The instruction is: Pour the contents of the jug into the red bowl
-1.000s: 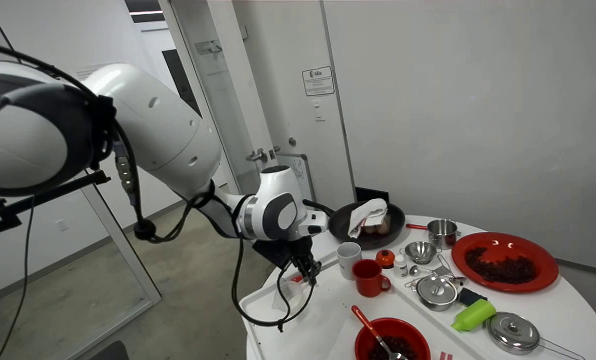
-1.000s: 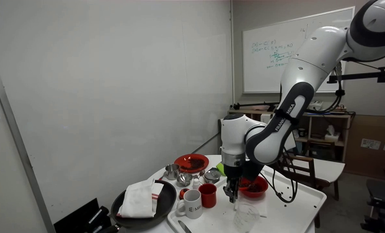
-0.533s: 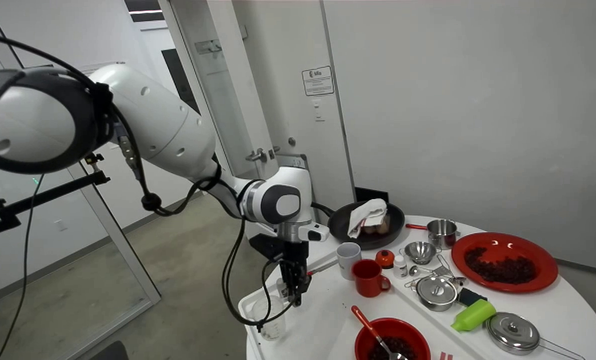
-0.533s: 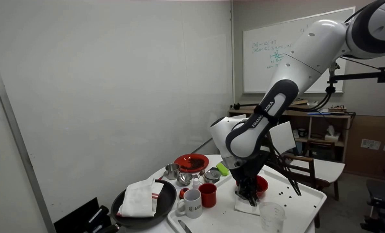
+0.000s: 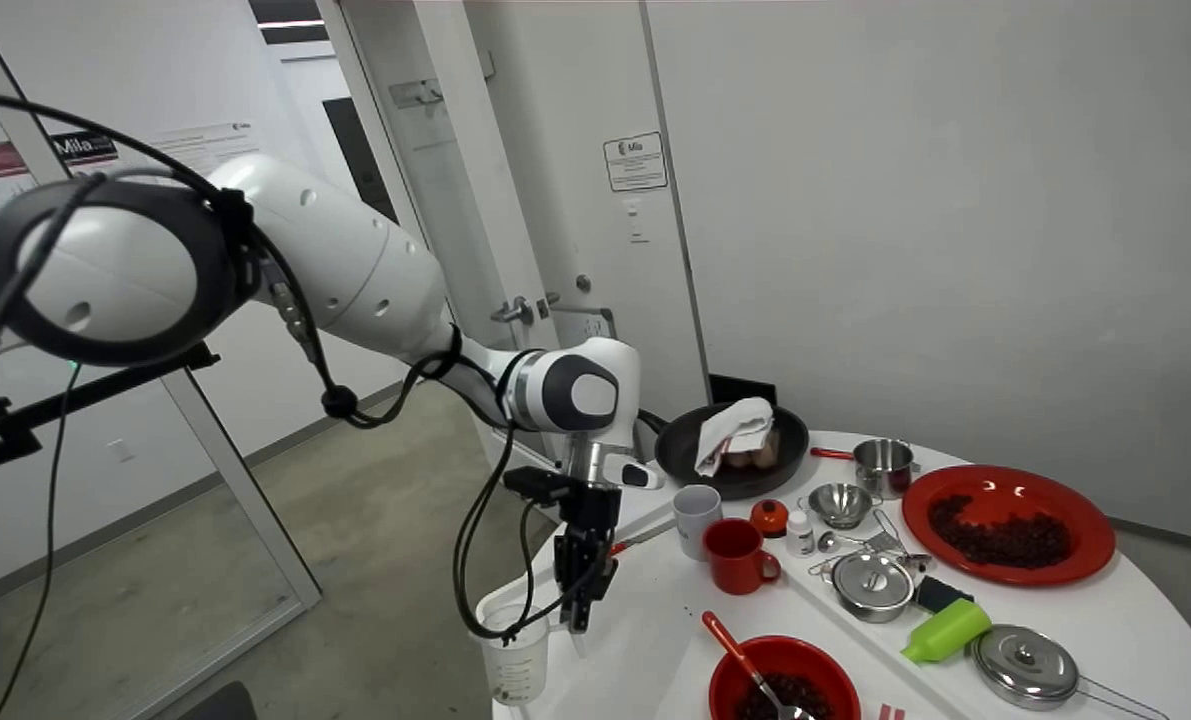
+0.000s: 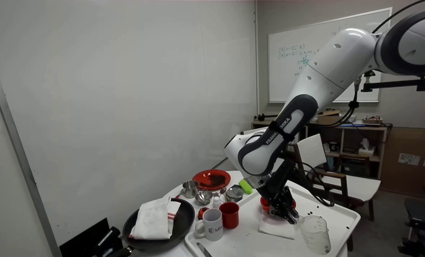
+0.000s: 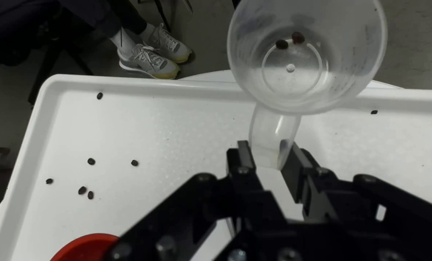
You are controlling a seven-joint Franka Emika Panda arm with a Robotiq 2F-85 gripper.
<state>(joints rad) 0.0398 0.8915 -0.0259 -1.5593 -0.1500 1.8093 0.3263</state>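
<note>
Claw: narrowed, gripping the jug by its handle. Jug body: directly ahead of the claw, two dark beans inside. Loose beans: on the tray, mostly to one side of the claw. Red bowl: same side, apart from the claw, containing beans and a spoon. Judged status: pour over; two beans left in the jug.

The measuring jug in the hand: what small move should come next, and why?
Probably lower the measuring jug, mouth up, onto the tray and let it go. The wrist view shows two beans inside the jug, the hand closed on its handle, and the bowl off to one side. The jug's move away from the bowl suggests that the pour is over.
</note>
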